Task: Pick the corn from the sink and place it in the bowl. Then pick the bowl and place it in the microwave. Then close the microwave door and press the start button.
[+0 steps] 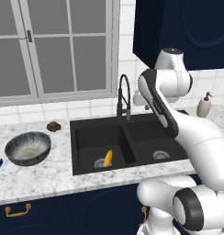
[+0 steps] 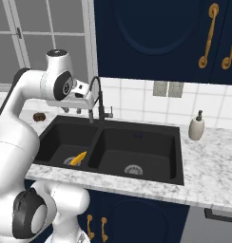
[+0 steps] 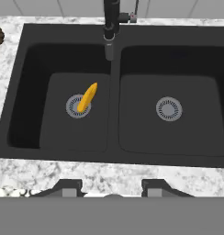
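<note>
The corn (image 1: 108, 158) (image 2: 79, 158) (image 3: 88, 97) lies tilted on the drain of the left basin of the black sink (image 1: 86, 123) (image 2: 137, 124) (image 3: 114, 92). My gripper (image 2: 72, 111) (image 3: 113, 188) hangs high over the sink next to the faucet, pointing down, open with nothing between its fingers. It is well above the corn and a little to its right. The bowl (image 1: 40, 137) stands upright on the counter left of the sink, nothing in it. The microwave and the microwave door are out of view.
A black arched faucet (image 1: 124, 94) (image 2: 96, 95) (image 3: 110, 27) rises behind the basin divider, close to my hand. A small brown lump (image 1: 53, 126) (image 2: 39, 116) sits behind the bowl. A soap dispenser (image 1: 204, 105) (image 2: 197, 127) stands right of the sink. Dark cabinets hang above.
</note>
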You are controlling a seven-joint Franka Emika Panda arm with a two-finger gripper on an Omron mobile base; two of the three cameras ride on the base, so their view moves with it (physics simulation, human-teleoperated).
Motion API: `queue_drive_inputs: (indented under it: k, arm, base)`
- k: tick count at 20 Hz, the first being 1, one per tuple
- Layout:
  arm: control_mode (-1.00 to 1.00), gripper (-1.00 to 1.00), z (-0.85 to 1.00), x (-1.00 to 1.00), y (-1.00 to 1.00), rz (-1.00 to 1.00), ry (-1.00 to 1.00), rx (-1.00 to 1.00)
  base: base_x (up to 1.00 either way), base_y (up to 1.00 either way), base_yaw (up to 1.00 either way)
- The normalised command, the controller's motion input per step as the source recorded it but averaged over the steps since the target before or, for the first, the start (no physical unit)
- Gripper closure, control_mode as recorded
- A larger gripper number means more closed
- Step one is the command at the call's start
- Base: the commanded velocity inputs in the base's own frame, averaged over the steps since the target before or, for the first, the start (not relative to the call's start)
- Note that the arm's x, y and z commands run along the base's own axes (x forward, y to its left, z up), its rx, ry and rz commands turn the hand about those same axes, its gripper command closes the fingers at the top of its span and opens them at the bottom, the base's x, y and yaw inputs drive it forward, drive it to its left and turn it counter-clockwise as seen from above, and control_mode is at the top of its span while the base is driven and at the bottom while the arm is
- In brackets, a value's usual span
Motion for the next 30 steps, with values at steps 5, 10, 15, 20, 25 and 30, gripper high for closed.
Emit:
queue_drive_inputs:
  k: [5,10,15,20,25,30]
  arm:
    - [-1.00,-1.00,-0.18,-0.02,0.00,-0.01,0.02,-0.05]
    - [-1.00,-1.00,-0.37,-0.17,0.53,-0.09,0.01,-0.02]
    - [-1.00,-1.00,-0.33,0.01,0.89,-0.12,0.12,0.00]
    - [-1.00,-1.00,-0.25,0.06,0.52,-0.09,0.13,0.00]
    - [-1.00,-1.00,-0.36,0.00,0.35,-0.04,0.16,-0.02]
    - [-1.00,-1.00,-0.39,0.01,0.41,-0.02,0.20,-0.06]
  base:
    - [0.00,0.00,0.00]
    - [0.00,0.00,0.00]
    - [0.00,0.00,0.00]
    - [0.00,0.00,0.00]
    - [0.00,0.00,0.00]
    - [0.00,0.00,0.00]
